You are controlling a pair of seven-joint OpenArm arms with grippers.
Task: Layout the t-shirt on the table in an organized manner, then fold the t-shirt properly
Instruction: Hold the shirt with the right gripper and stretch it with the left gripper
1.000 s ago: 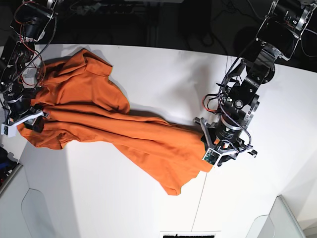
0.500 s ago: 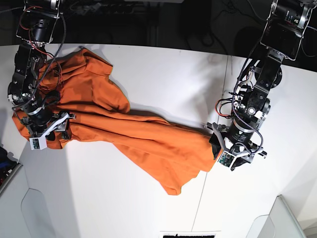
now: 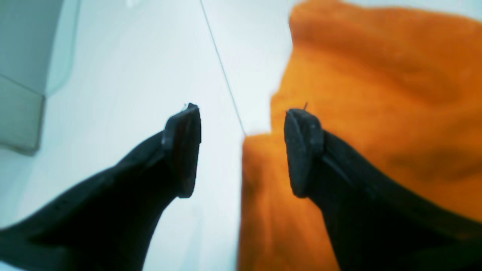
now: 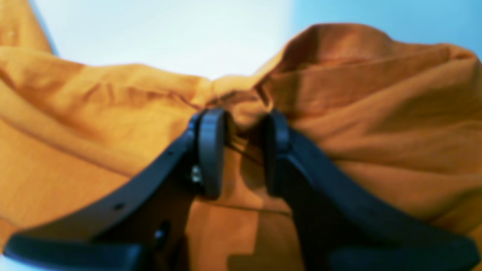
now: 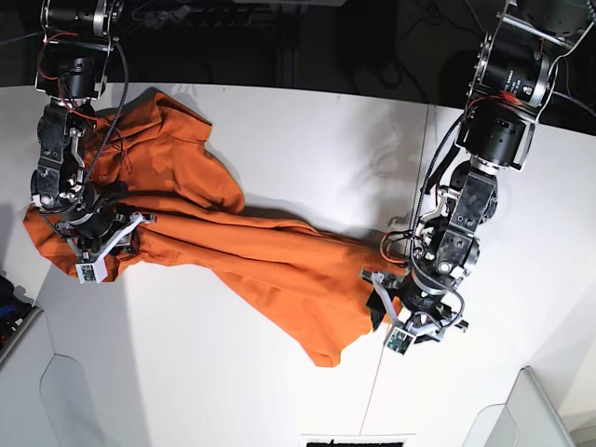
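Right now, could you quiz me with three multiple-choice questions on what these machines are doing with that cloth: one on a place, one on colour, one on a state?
1. Where does the t-shirt lie?
A. bunched across the table
B. hanging off an arm
C. on the floor

2. What colour is the t-shirt?
A. blue
B. orange
C. green

3. How is the left claw?
A. shut on cloth
B. out of sight
C. open at the shirt's edge

Answers:
1. A: the base view shows it crumpled on the white top.
2. B: orange in all views.
3. C: its jaws stand apart with nothing pinched; the right claw pinches a fold.
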